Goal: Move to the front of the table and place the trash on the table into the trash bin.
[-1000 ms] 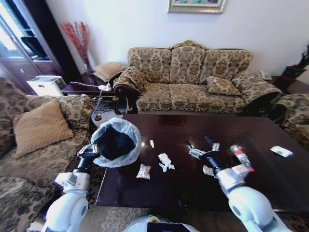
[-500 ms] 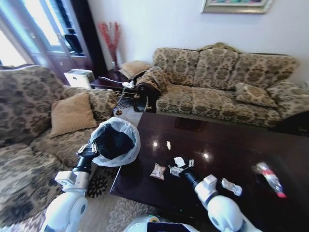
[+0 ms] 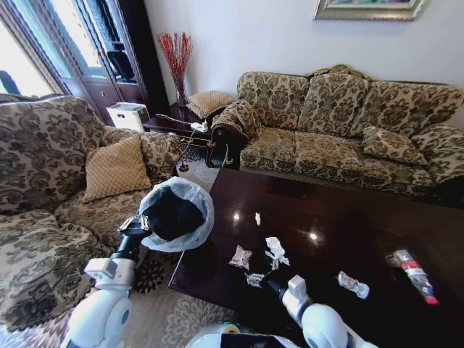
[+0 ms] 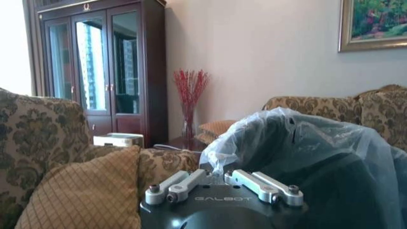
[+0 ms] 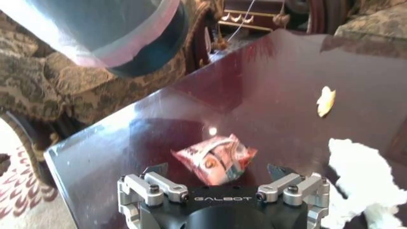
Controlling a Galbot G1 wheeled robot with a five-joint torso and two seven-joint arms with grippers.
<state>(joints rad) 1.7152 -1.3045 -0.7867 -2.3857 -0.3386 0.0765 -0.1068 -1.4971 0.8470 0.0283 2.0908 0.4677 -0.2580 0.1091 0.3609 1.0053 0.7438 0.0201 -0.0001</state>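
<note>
Trash is mostly unpicked, by the look of it: the red-and-white wrapper (image 5: 215, 159) lies flat on the table (image 3: 377, 225) near its corner, with crumpled white paper (image 3: 275, 250) just beside it, a small pale scrap (image 3: 257, 218) further in, another shiny wrapper (image 3: 353, 284) off to the right, and the clear bottle with a red label (image 3: 412, 272) well apart near the far right side. I judge the task early, with every visible piece yet to go into the bin

The right gripper (image 5: 219, 171) hangs low just short of the red-and-white wrapper, fingers spread wide and gripping nothing, the wrapper lying just beyond them. The trash bin (image 3: 174, 215) is raised beside the table's left corner, the left gripper (image 4: 222, 182) clamped on its bag-lined rim
</note>
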